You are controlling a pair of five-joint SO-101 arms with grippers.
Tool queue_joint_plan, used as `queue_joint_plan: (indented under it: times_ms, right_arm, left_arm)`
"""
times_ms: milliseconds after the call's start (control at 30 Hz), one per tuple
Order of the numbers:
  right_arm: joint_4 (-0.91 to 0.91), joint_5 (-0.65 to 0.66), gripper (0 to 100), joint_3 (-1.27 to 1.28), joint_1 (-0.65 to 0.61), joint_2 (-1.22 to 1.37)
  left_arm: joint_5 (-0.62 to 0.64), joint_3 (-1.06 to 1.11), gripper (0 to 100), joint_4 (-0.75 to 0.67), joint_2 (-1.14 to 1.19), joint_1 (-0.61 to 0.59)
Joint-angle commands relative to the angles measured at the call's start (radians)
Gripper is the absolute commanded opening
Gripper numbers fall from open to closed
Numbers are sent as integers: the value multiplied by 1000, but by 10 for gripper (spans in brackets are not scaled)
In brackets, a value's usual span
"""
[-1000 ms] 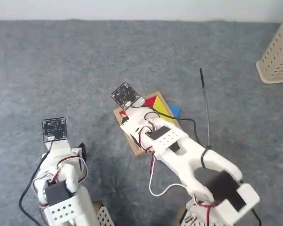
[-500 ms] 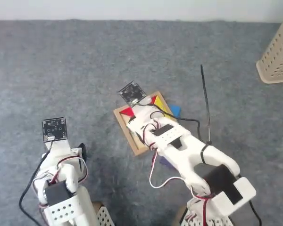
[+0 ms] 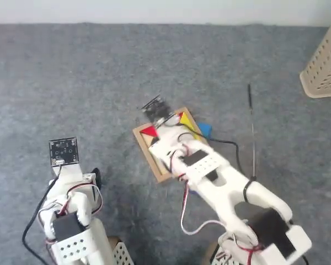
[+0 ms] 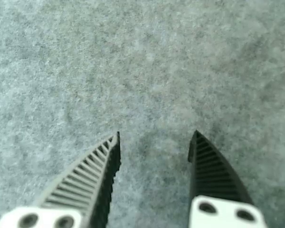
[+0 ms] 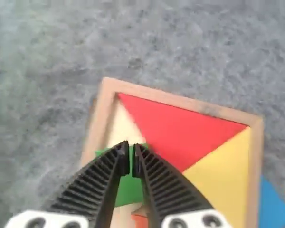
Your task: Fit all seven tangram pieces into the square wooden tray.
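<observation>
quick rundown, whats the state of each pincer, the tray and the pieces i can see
left pincer: open, over bare carpet
right pincer: shut, tips over the green piece
tray: partly filled
red piece: flat in tray
yellow piece: flat in tray, beside red
green piece: in tray
blue piece: outside tray, on carpet

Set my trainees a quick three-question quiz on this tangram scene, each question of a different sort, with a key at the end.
1. True or false: the left claw is open over bare carpet.
2. Which piece lies outside the wooden tray? A red triangle; B yellow triangle; C blue piece.
3. Fill in: the right claw, shut, has its tips over the ____ piece.
Key: 1 true; 2 C; 3 green piece.
</observation>
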Motion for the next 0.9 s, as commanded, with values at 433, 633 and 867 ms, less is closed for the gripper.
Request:
queue_joint_plan:
  times_ms: [433,633,867]
  right_arm:
    - [18,-3,7,-40,-15,94]
    - [19,-3,7,-38,65,90]
    - [68,-3,7,-68,111,90]
  left_arm:
    - [9,-5,225,3,-11,2]
    - [9,-5,225,3,-11,2]
    - [9,-5,225,3,-11,2]
